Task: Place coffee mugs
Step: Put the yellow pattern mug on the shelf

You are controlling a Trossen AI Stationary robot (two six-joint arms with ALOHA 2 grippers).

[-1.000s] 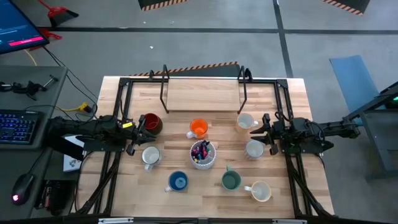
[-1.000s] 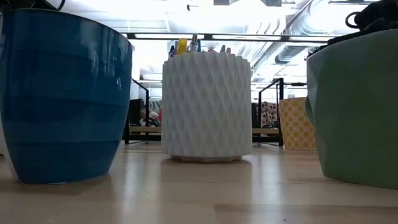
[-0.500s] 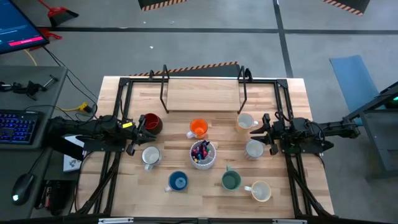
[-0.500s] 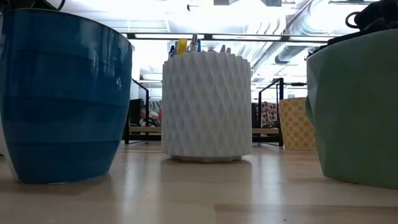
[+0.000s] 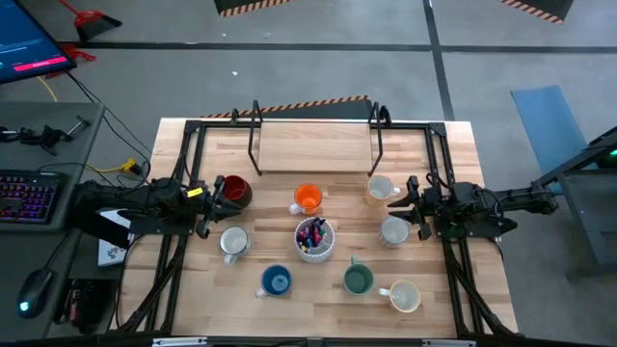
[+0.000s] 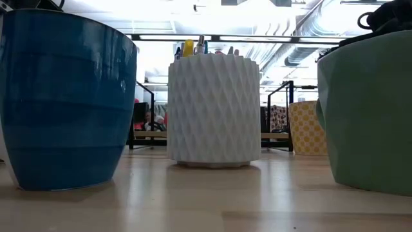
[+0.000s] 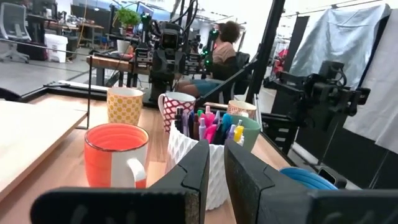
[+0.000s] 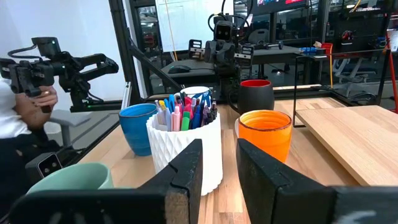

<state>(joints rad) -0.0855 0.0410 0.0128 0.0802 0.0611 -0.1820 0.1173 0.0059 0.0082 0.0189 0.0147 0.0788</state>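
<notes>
A: Wooden table (image 5: 318, 149) carries the mugs ringed around the white pen cup (image 5: 315, 238): orange mug (image 5: 308, 199) behind it, blue mug (image 5: 276, 280) and green mug (image 5: 359, 280) in front.

B: Grippers?

A: Left gripper (image 5: 221, 200) beside the dark red mug (image 5: 234, 191), right gripper (image 5: 406, 205) between two white mugs (image 5: 380, 188); both slightly parted, grasping nothing

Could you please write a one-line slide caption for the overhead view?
Eight mugs ring a white pen cup on the wooden table, with the left hand and right hand waiting at opposite sides.
</notes>
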